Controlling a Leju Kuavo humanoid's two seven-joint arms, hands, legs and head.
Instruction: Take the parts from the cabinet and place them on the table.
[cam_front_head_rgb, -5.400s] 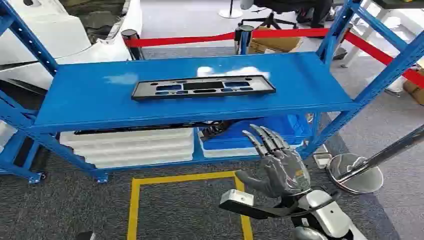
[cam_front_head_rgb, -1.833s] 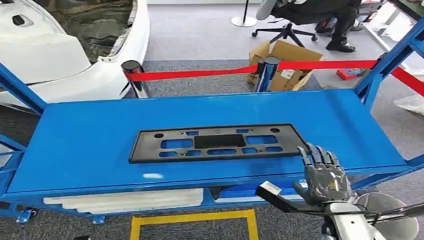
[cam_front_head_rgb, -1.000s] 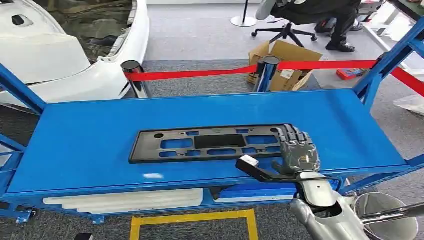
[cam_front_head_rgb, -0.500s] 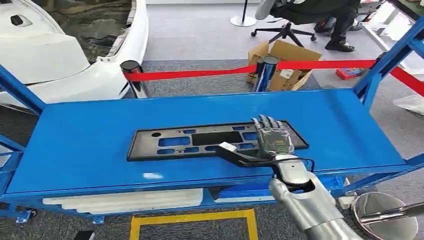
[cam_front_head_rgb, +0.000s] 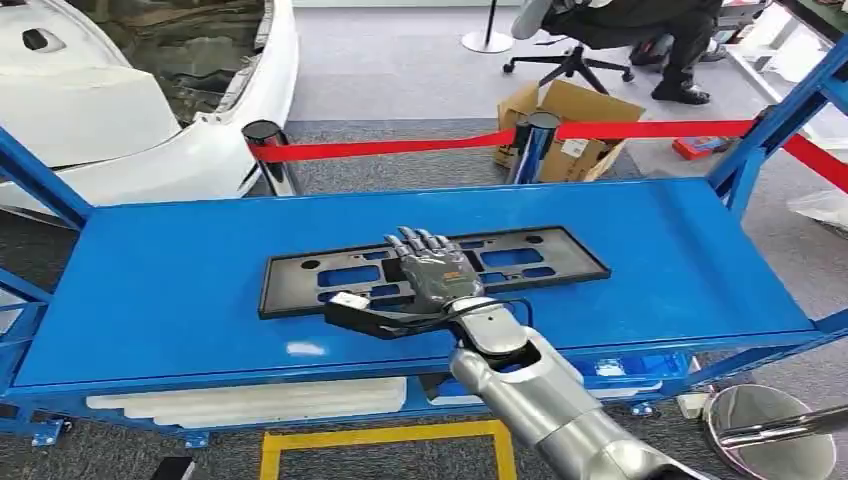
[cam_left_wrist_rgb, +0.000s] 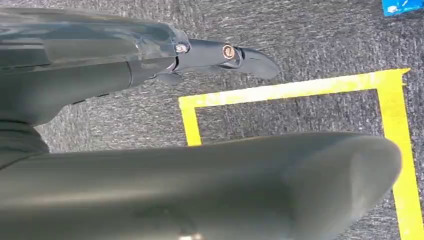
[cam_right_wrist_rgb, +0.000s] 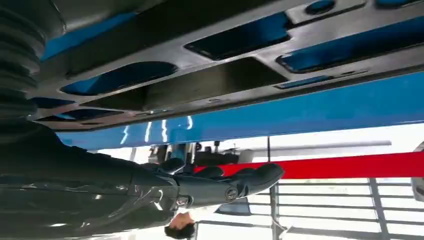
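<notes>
In the head view the right hand (cam_front_head_rgb: 432, 277) lies over the middle of the flat black plastic plate with cut-out windows (cam_front_head_rgb: 520, 258), hiding that stretch of it; whether the palm presses on the plate or hangs just above cannot be told. The blue metal shelf (cam_front_head_rgb: 160, 300) of the rack runs off the picture's left side, and its deck covers most of the white trays (cam_front_head_rgb: 250, 400) stacked beneath. The seated person (cam_front_head_rgb: 640, 25) is cut off by the top edge. In the left wrist view the left hand (cam_left_wrist_rgb: 210, 55) is near and blurred, its fingers (cam_left_wrist_rgb: 250, 57) extended, nothing seen in them.
</notes>
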